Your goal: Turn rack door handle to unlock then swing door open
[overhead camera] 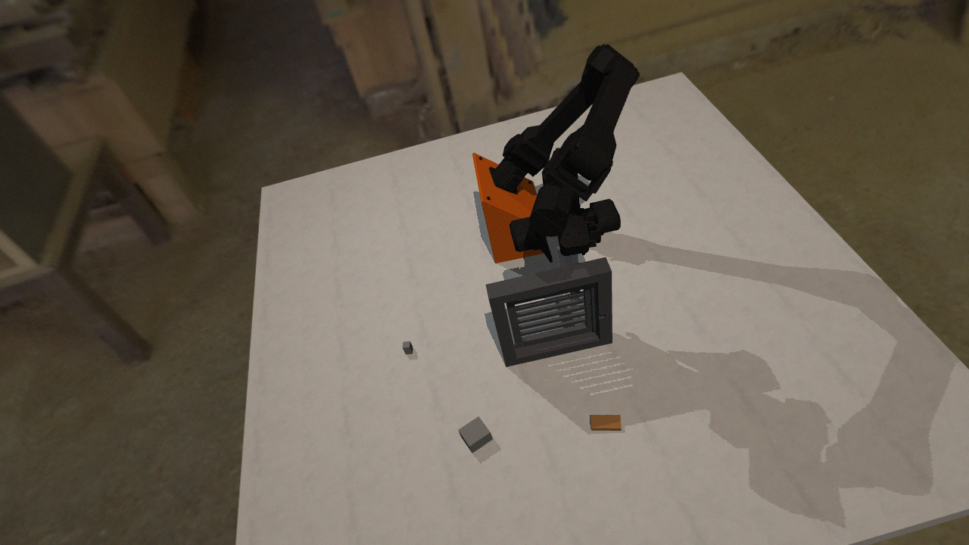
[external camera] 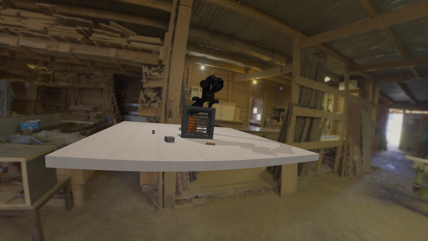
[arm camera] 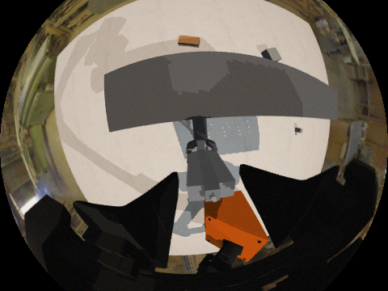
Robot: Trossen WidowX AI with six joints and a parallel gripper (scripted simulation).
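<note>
The dark grey rack frame point(overhead camera: 497, 325) point(external camera: 197, 136) point(arm camera: 202, 97) stands upright on the table point(overhead camera: 325, 304) point(external camera: 119, 149). Its barred door point(overhead camera: 555, 333) looks closed, seen from behind in the top view. The grey handle point(arm camera: 208, 171) sticks out on a black stem on the arm's side. It looks upright from above in the wrist view; the top and exterior views do not show it clearly. My gripper point(overhead camera: 566, 254) point(external camera: 202, 106) point(arm camera: 209, 173) is open, pointing down behind the frame's top. In the wrist view the handle appears between the fingers, with gaps on both sides; contact is not visible.
The orange wedge point(overhead camera: 504, 233) point(arm camera: 230, 226) carries the arm close behind the rack. Beyond the frame lie an orange block point(overhead camera: 605, 422) point(external camera: 210, 143) point(arm camera: 188, 40) and a grey block point(overhead camera: 475, 431) point(external camera: 169, 139) point(arm camera: 273, 54). A small grey cube point(overhead camera: 406, 347) point(external camera: 153, 132) point(arm camera: 298, 130) lies beside the rack.
</note>
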